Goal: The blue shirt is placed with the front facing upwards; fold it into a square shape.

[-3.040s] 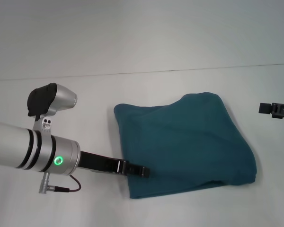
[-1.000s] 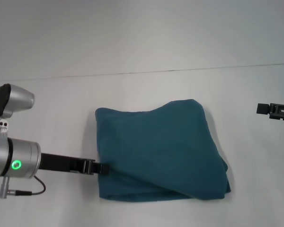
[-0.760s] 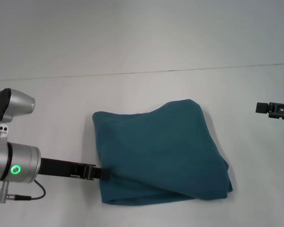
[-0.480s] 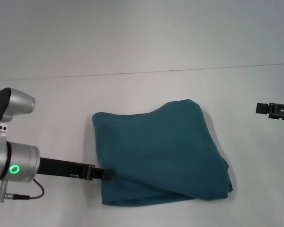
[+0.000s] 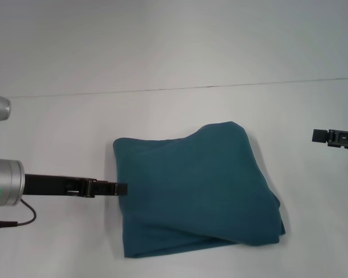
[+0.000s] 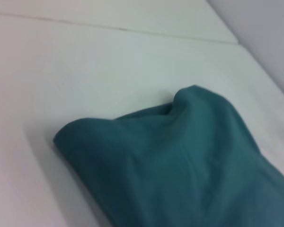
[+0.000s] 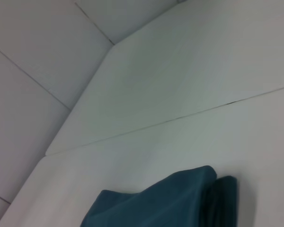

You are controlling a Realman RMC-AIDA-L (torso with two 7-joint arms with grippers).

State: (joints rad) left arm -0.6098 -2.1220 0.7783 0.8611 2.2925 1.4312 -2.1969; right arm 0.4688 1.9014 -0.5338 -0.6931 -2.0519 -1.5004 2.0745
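Note:
The blue shirt [image 5: 197, 185] lies folded into a rough, slightly skewed square in the middle of the white table [image 5: 180, 110], plain side up, with no lettering showing. The left wrist view shows the blue shirt [image 6: 180, 161] close up, one rounded corner nearest. Only a far corner of the blue shirt [image 7: 170, 203] reaches the right wrist view. My left gripper [image 5: 120, 188] is open, its tip at the shirt's left edge and holding nothing. My right gripper [image 5: 336, 138] hovers at the far right, well apart from the cloth.
A thin seam [image 5: 220, 87] runs across the table behind the shirt. Bare white table surface surrounds the cloth on all sides.
The left gripper dragged the folded shirt leftward, then let go. In the last half second it drew back left and away from the lower corner while the shirt stayed put.

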